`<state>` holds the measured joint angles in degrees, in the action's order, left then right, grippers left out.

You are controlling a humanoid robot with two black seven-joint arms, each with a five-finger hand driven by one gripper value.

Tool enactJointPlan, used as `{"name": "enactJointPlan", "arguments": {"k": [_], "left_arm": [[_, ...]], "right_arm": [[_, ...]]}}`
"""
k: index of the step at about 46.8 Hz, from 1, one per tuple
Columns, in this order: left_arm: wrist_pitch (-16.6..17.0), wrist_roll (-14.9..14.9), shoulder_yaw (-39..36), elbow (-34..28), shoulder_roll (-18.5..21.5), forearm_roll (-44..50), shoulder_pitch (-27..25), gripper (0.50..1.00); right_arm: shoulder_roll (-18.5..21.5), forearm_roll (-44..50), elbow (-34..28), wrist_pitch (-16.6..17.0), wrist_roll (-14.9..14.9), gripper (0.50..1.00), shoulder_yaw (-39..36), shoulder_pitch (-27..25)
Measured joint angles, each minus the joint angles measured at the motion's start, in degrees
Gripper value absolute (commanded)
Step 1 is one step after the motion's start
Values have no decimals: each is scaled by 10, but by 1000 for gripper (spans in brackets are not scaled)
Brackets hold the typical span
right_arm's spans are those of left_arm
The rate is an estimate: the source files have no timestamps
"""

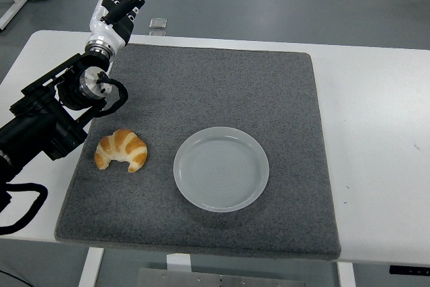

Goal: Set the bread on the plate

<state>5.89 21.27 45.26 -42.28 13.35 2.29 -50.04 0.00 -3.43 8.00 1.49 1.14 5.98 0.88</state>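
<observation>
Croissant [121, 150] lies on the grey mat [269, 85], just left of the empty plate [221, 169]. Our left hand [119, 6], fingers extended, holds nothing, well beyond it; we judge grasp and transfer remain.

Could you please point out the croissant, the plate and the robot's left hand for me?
croissant [121, 150], head view, middle of its crust.
plate [221, 169], head view, bare centre.
left hand [119, 6], head view, its palm.

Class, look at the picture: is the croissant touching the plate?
Apart. The head view shows the croissant lying left of the plate, with a clear strip of grey mat between them.
</observation>
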Motion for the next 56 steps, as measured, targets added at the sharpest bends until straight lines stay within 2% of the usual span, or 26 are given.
{"name": "enactJointPlan", "arguments": {"k": [4,10,34,48,56], "left_arm": [[0,1,-2,0,-1,-1,0,1000],[0,21,-9,-1,-1,-19,-1,1000],[2,21,-13,-1,2,-25,-3,1000],[2,19,-58,1,10,-73,-16,1000],[-5,15,-123,-7,30,-73,-31,1000]], "right_arm": [[0,0,0,0,0,952,0,0],[0,0,0,0,0,952,0,0],[0,0,0,0,0,952,0,0],[0,0,0,0,0,952,0,0],[0,0,0,0,0,952,0,0]]}}
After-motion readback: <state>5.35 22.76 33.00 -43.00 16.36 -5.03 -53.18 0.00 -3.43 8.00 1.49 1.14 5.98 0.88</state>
